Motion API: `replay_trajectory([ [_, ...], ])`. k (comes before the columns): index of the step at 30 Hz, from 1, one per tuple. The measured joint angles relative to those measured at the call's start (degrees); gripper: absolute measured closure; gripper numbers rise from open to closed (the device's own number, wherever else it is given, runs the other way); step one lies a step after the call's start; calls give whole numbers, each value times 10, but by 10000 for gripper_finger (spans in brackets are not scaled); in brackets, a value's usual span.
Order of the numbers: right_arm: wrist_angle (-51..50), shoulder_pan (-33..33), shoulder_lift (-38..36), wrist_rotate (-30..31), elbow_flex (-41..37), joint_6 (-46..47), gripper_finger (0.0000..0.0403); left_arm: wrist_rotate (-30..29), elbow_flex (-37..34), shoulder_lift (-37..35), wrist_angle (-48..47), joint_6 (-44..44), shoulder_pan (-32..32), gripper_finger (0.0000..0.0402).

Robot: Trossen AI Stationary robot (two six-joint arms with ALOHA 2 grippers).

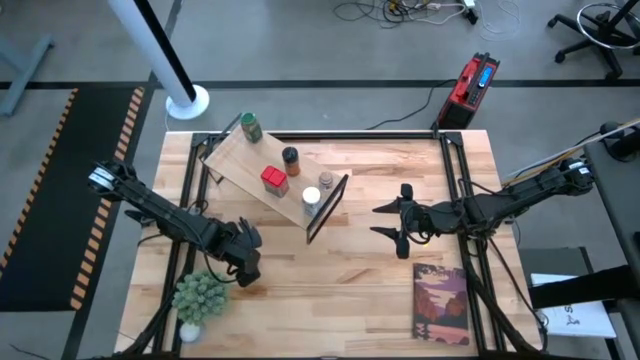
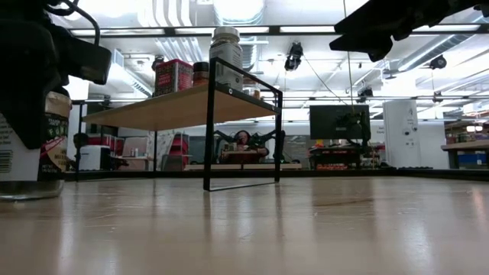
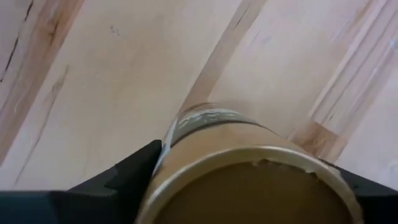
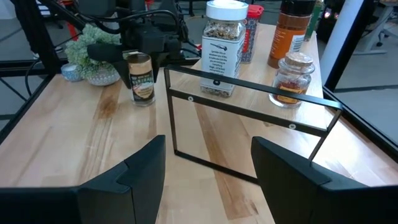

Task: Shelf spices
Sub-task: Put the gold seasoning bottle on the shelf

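Note:
A tan-topped jar [image 4: 141, 78] stands upright on the table near the front left, and my left gripper [image 1: 245, 262] is down over its top, fingers on either side of the lid [image 3: 249, 180]. The shelf [image 1: 262, 165], a pale plank with a black frame [image 1: 327, 208] at one end, holds a green-lidded jar [image 1: 250, 127], a dark-lidded brown jar [image 1: 291, 159], a red tin [image 1: 274, 181], a white-lidded jar [image 1: 311, 200] and a small jar [image 1: 326, 182]. My right gripper [image 1: 392, 222] hovers open to the right of the shelf, holding nothing. My left gripper has the tan-topped jar between its two fingers, at the top of its wall just under the lid [image 3: 180, 134]. The fingers [image 3: 134, 171] come from above, pointing steeply down. The jar stays upright with its base [image 4: 143, 101] on the table.
A green potted plant [image 1: 202, 297] stands close beside my left gripper at the front left corner. A book [image 1: 441, 303] lies at the front right. Bare tabletop [image 1: 330, 290] stretches between them, in front of the shelf.

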Motion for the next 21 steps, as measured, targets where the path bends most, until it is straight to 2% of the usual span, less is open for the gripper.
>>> replay_trajectory([
  [2,0,0,0,0,0,0,190,0,0,0,0,0,0,139],
  [13,0,0,0,0,0,0,190,41,14,1,-10,12,0,139],
  [21,0,0,0,0,0,0,190,36,72,1,-90,46,16,139],
])
